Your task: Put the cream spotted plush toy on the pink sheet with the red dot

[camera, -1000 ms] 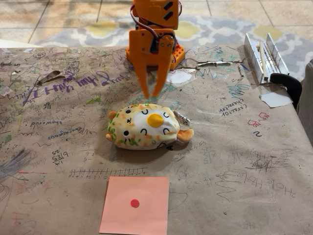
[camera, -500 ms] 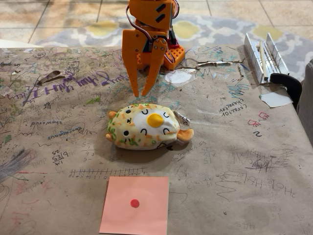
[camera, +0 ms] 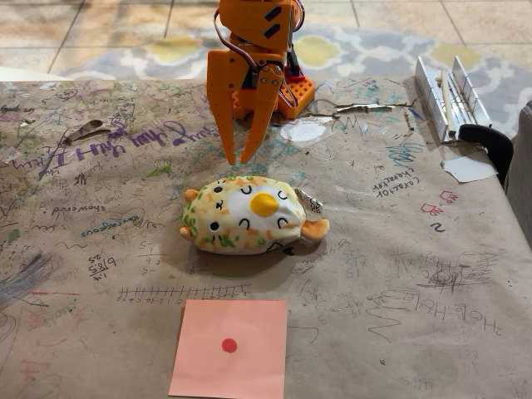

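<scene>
The oval cream plush toy, spotted orange and green, lies mid-table on scribbled brown paper — nothing between it and the flat salmon-pink paper square with a red dot at the near edge. Behind the toy the orange plastic gripper points down, fingers slightly apart, holding nothing — folded metal rails sit at the far right corner.

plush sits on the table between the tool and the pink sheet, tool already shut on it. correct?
Not quite. In the fixed view the tool is empty, its fingers slightly apart and clear of the cream spotted plush toy, hovering just behind it. The rest holds: the plush sits on the table between the tool and the pink sheet.
</scene>
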